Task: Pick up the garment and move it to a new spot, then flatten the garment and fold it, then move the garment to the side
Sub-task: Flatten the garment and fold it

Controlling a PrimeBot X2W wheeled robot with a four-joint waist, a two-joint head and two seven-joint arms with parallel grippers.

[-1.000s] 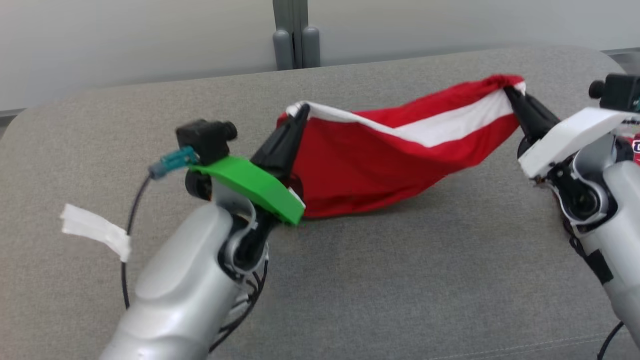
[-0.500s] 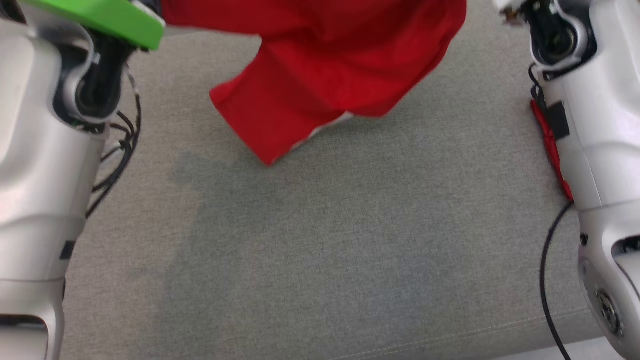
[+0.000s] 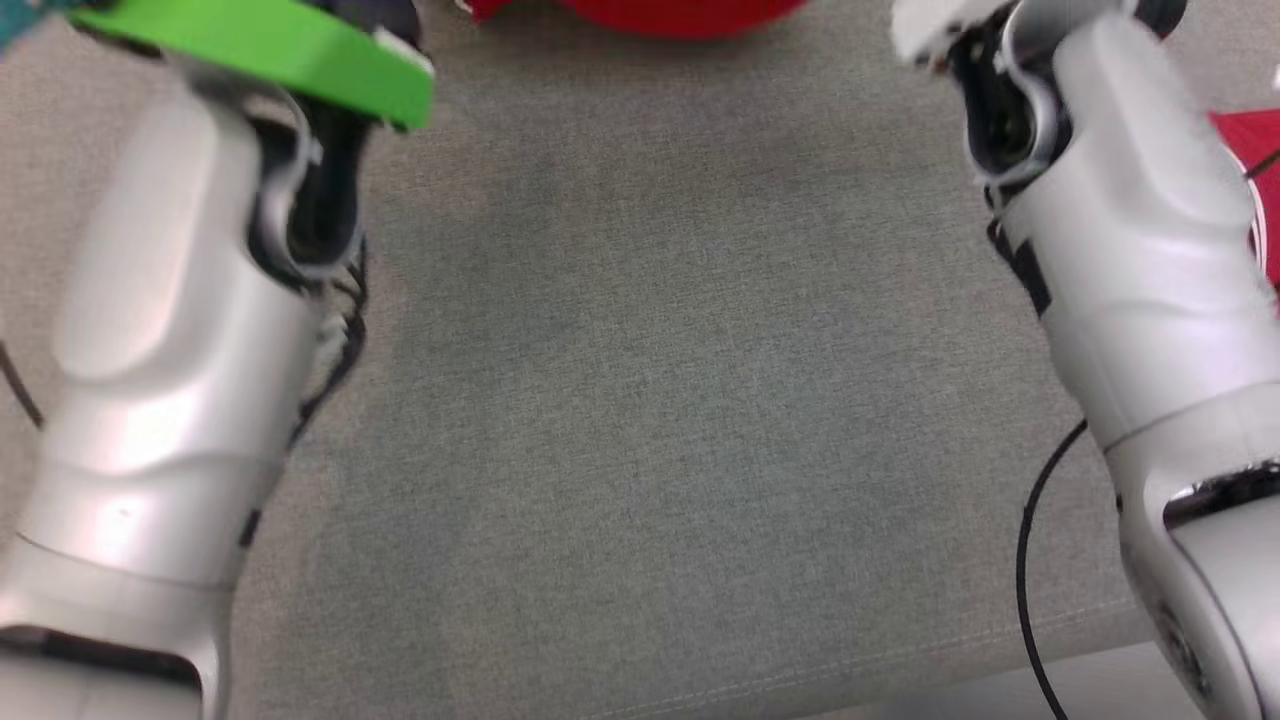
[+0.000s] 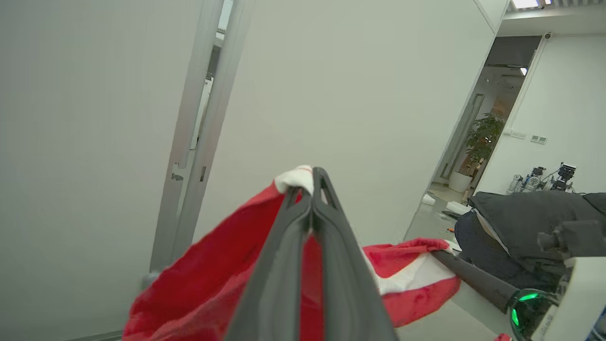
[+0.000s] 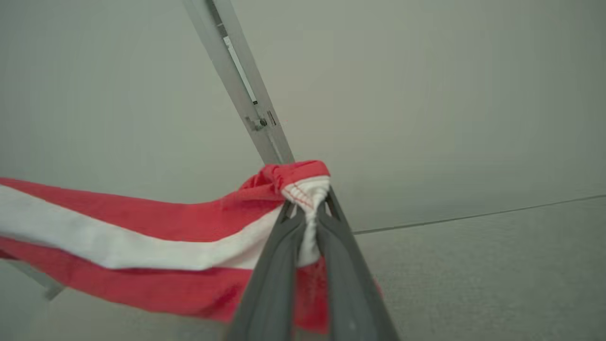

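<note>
Currently left jaws, right jaws each pinched tight on garment edge, cloth slung between.

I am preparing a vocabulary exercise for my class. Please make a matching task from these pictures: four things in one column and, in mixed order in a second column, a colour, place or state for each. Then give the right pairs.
Things
1. garment
2. left wrist cover
3. potted plant
4. right gripper

Descriptions
A. bright green
B. standing far off in the background
C. shut on a bunched corner of fabric
D. red with a white band

Right pairs: 1-D, 2-A, 3-B, 4-C
</note>
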